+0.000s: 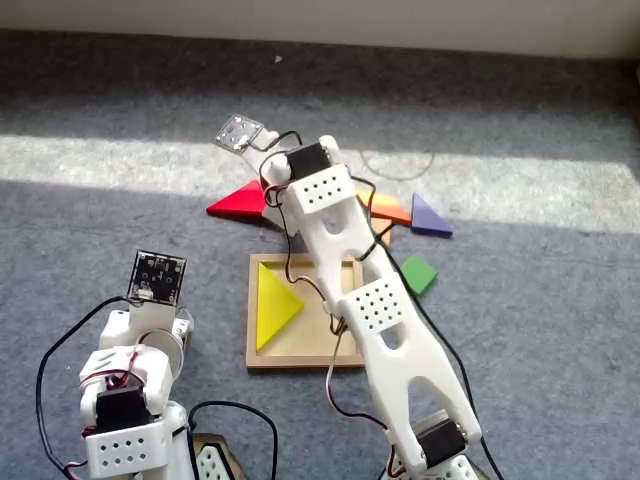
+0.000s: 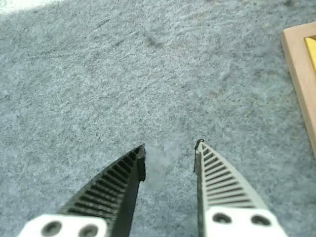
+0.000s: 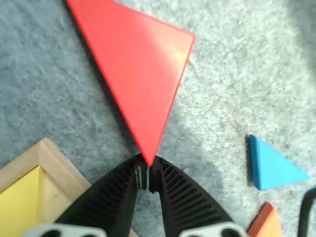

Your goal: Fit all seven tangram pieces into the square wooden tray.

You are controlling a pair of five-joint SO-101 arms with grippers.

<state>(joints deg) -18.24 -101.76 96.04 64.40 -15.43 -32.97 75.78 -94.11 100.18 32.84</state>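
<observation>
While the right gripper (image 3: 143,172) is clamped on just the sharp tip of the red triangle (image 3: 140,69), which lies flat toward the carpet's (image 3: 237,74) far edge just past the wooden tray (image 3: 52,157), best to lift slow and level so it won't pivot; left gripper (image 2: 170,158) gapes over bare carpet.

A triangle (image 1: 275,305) is lying in the left half of the tray (image 1: 300,362), and a square block (image 1: 418,273) is sitting just right of the tray. The big triangle (image 1: 238,203) is lying just behind the tray's far left corner, the right hand (image 3: 144,170) gripping its near tip, while the left hand (image 2: 170,150) is hanging left of the tray.
</observation>
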